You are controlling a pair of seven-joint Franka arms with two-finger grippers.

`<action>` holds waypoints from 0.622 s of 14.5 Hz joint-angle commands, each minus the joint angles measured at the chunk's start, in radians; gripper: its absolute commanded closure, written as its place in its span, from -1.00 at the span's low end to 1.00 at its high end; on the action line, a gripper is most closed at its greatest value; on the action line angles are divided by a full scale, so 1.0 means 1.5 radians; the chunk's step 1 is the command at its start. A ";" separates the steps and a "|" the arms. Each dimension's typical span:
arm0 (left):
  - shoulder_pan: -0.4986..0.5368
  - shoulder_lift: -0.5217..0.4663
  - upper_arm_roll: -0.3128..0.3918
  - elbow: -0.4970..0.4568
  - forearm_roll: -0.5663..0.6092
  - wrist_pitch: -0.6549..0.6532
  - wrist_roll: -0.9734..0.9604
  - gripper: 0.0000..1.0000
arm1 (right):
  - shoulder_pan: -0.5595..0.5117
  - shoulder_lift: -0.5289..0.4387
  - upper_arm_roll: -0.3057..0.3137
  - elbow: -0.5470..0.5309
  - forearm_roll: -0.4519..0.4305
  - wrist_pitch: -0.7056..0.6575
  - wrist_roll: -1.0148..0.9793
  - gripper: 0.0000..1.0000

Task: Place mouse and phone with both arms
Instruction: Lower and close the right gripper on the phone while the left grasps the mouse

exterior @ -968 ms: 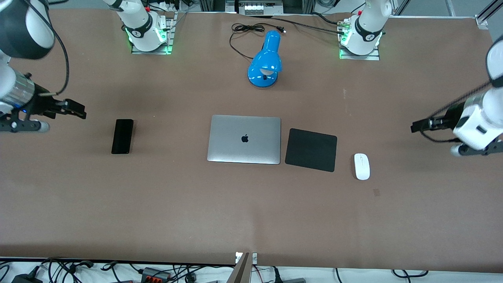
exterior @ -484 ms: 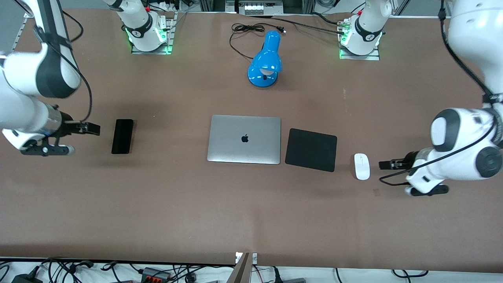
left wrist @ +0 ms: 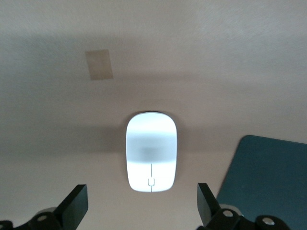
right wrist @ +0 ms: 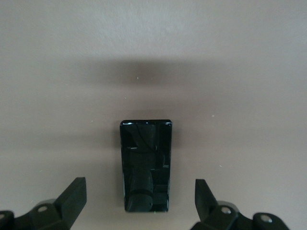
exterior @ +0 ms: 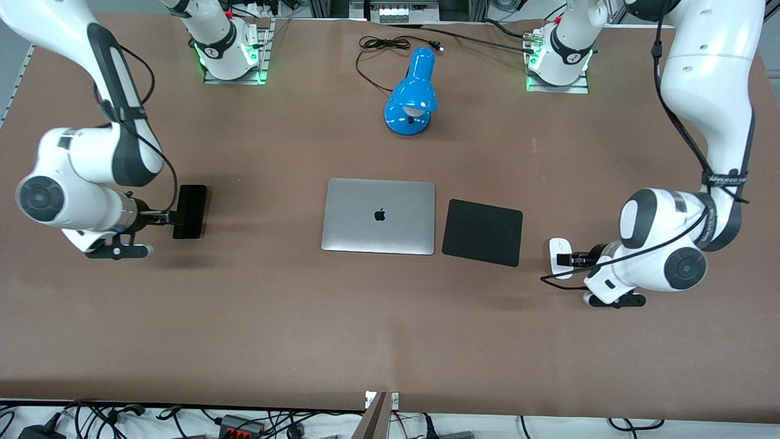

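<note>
Both arms are at the approach step, each lining its gripper up over its own object before a grasp.

In the front view the mouse lies at the centre right of the frame, just beside the black pad but apart from it, toward the left arm's end of the table. The left gripper hangs over the mouse, and part of the mouse is hidden under it. In the left wrist view the mouse sits in the middle of the frame, lengthwise between the two fingertips, which stand wide apart at the lower edge with clear table on either side of the white shell. Nothing is held.

The phone lies at the centre left of the front view, well apart from the closed laptop, toward the right arm's end of the table. The right gripper is over the phone's edge. In the right wrist view the phone fills the lower middle of the frame, its long axis running between the widely spread fingertips, and this claw is empty too.

Judging by this, the next move calls for each arm to centre itself and come straight down until the fingers straddle the object's narrow width, then close. The phone is thin and flat on the table, so the fingers probably need to reach nearly to the surface; the mouse's rounded, smooth sides may slip if the grip lands high.
</note>
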 commanded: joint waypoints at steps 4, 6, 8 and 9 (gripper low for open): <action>-0.015 0.025 -0.002 0.016 0.051 0.000 0.012 -1.00 | -0.020 0.017 0.004 -0.084 -0.008 0.118 0.011 -1.00; -0.018 0.027 -0.002 0.015 0.050 0.000 0.011 -1.00 | -0.019 0.032 0.004 -0.084 -0.004 0.119 0.012 -1.00; -0.022 0.036 -0.002 0.015 0.050 0.000 0.012 -1.00 | -0.020 0.045 0.005 -0.084 0.000 0.118 0.012 -1.00; -0.024 0.042 -0.002 0.015 0.051 0.000 0.012 -1.00 | -0.020 0.050 0.005 -0.084 0.002 0.118 0.013 -1.00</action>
